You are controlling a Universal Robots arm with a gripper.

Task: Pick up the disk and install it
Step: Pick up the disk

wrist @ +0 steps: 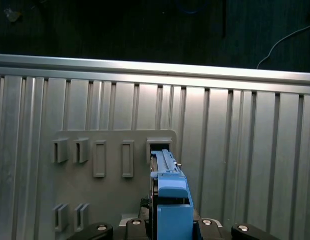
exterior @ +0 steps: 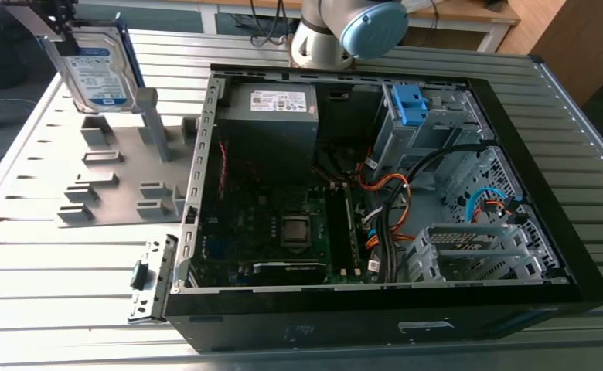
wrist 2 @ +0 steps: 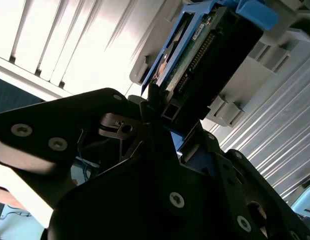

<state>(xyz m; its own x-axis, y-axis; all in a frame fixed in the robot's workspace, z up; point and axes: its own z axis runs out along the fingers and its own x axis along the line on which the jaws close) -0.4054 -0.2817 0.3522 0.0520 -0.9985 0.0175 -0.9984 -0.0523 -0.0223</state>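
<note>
Exterior view: one disk (exterior: 100, 69) is held in the air by one gripper (exterior: 63, 35); one grey slotted plate (exterior: 110, 182) and one open computer case (exterior: 549, 224) lie on the ribbed metal table (exterior: 54, 286). The plate serves as the landmark. The disk hangs upright above the plate's far end, label facing the camera, with its lower edge close to the plate's single tall post (exterior: 153, 127); whether the two touch cannot be told. The case stands just beside the plate, on the exterior view's right of it. Inside the case are one grey power supply (exterior: 270, 116) at the near-plate side and one small blue bracket (exterior: 409, 103) farther from the plate.

In the first wrist view, seven raised slots can be counted on the plate (wrist: 112, 192), and the disk (wrist: 169, 187) shows edge-on over one of them, framed in blue.

In the second wrist view, the gripper (wrist 2: 167, 117) has its jaws drawn in narrow, clamped on the end of the disk (wrist 2: 195, 55), and it carries the disk clear of the table.
</note>
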